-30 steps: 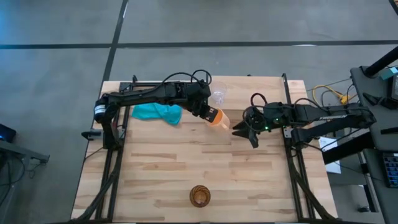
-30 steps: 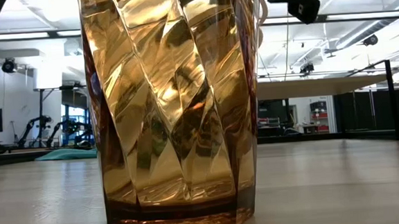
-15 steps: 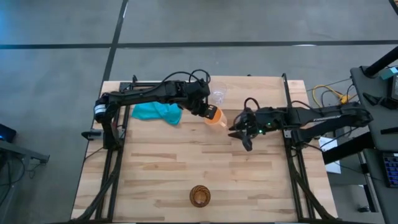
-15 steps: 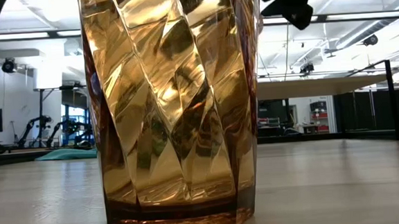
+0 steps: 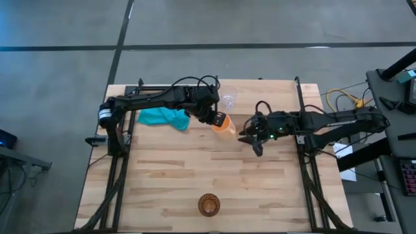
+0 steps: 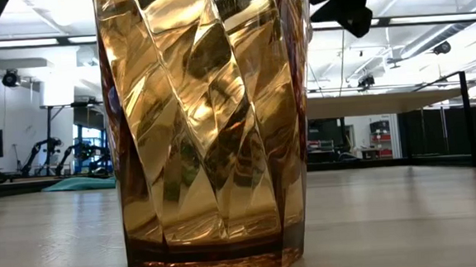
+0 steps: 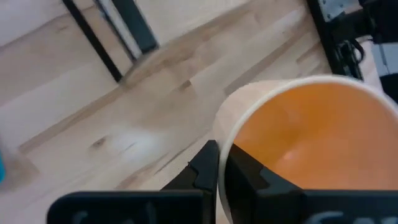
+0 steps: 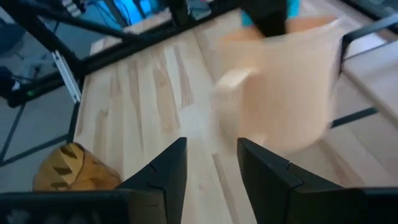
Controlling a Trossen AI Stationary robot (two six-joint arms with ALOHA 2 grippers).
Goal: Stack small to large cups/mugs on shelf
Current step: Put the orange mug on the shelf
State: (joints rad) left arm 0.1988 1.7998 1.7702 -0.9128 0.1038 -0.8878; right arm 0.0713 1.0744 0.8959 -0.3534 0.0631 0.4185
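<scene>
Orange mug point(image 5: 225, 123) held off the bench point(image 5: 195, 175), rim pinched by left gripper point(image 5: 218, 119) jaws; right gripper point(image 5: 249, 135) jaws spread nearby.

No legible text, label, brand or number anywhere.

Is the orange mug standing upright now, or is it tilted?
Tilted. The left pincer holds the orange mug by its rim, lifted; in the right wrist view its side leans.
</scene>
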